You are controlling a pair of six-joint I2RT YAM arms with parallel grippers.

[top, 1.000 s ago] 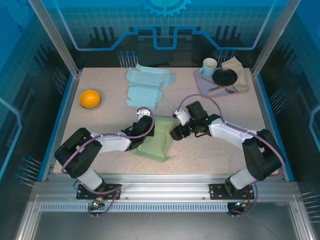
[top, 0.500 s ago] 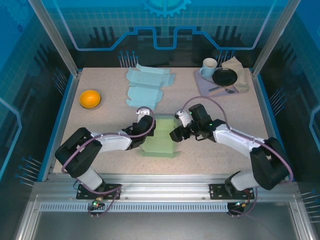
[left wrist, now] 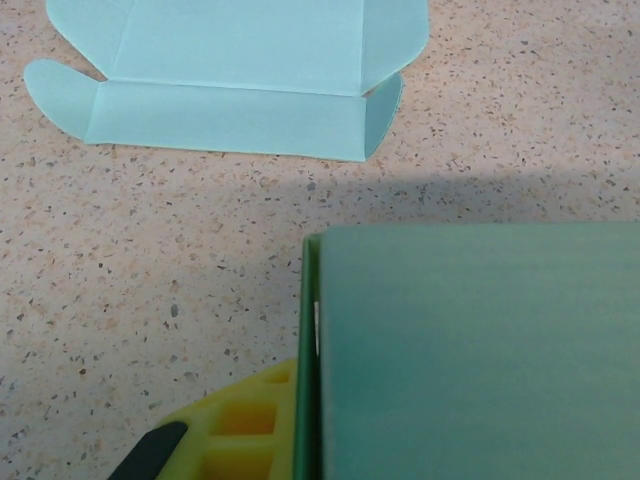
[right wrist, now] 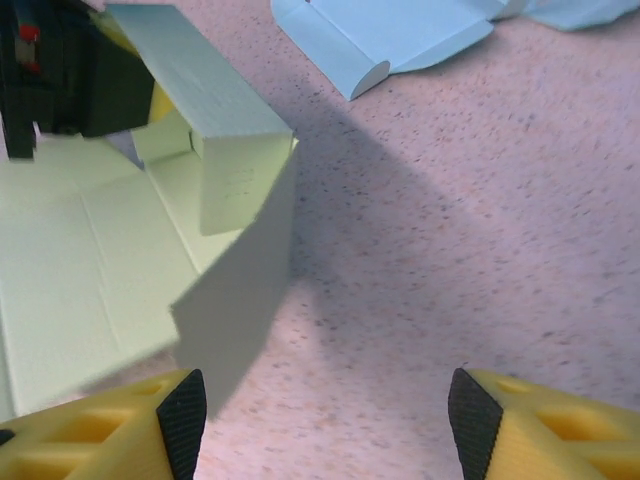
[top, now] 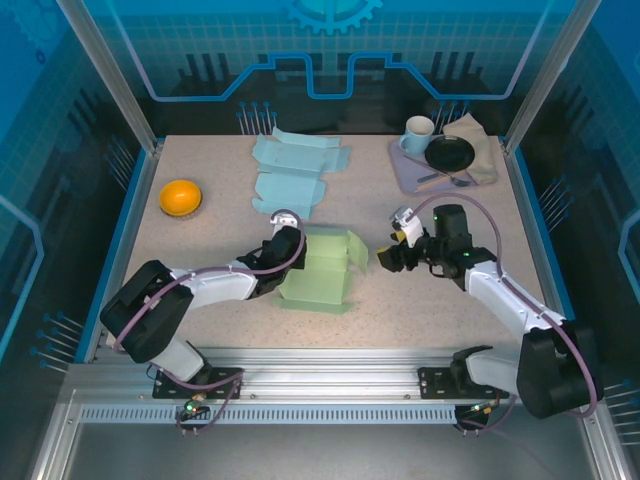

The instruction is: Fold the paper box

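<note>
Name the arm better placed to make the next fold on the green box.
Probably left: the left gripper sits against the raised wall of the green box; the right gripper hangs open, apart from it.

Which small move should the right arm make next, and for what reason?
Probably ease the right gripper toward the green paper box and take its raised right flap. The gripper hangs open and apart from the box, while the left gripper seems to pinch the left wall, and the box is only partly folded.

Left claw (top: 286, 262) grips the green paper box (top: 322, 283); right claw (top: 388, 258) hovers near.
</note>
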